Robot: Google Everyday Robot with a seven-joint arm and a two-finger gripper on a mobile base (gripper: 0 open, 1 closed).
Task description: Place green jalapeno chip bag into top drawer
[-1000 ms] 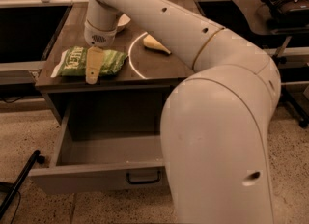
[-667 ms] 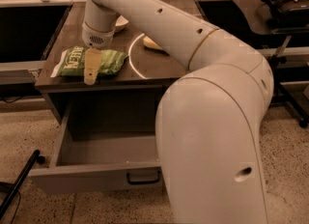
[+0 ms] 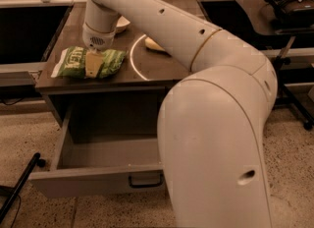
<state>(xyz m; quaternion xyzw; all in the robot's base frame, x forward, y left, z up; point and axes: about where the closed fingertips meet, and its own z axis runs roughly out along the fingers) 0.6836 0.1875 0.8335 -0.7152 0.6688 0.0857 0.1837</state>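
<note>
Camera view, looking down past a big white arm [image 3: 211, 124] onto a dark bench [image 3: 162, 72]. At 10 o'clock in frame, flat on the bench top close to its front-left corner: green jalapeno chip bag [image 3: 68, 62]. Crinkly and glossy, bright green broken by paler green patches, long side running 9 to 3 o'clock. White lettering on the 9 o'clock half, turned sideways; white edge along the 9 o'clock end. Puffed rather than crushed, with creases catching the light toward the 3 o'clock end. Wholly on the bench, inside its front edge.

Planted on the bag's middle from 12 o'clock: pincer [image 3: 93, 65], tan at the tip, hanging from a round white wrist [image 3: 99, 35] with a dotted grille. Touching the bag's upper face; cannot tell whether clenched on the bag or released.

Below the bench's front edge, toward 6 o'clock of the bag: top drawer [image 3: 93, 185], standing well open, grey-brown, its inner floor in view, a small dark handle [image 3: 145, 182] on the flat front panel. 3 o'clock part of the drawer hidden behind the arm.

At 3 o'clock of the bag, on the bench: a thin white ring [image 3: 133, 62] marked on the surface, partly hidden by the arm, and just inside it a pale yellowish thing [image 3: 154, 45], too hidden to name. At 1 o'clock of the pincer, a pale dish [image 3: 122, 24] peeping out behind the wrist. Far off at 2 o'clock in frame, a black headset [image 3: 289, 3] on another surface. At 7 o'clock, a black rod [image 3: 19, 187] slanting over speckled floor [image 3: 294, 173]
</note>
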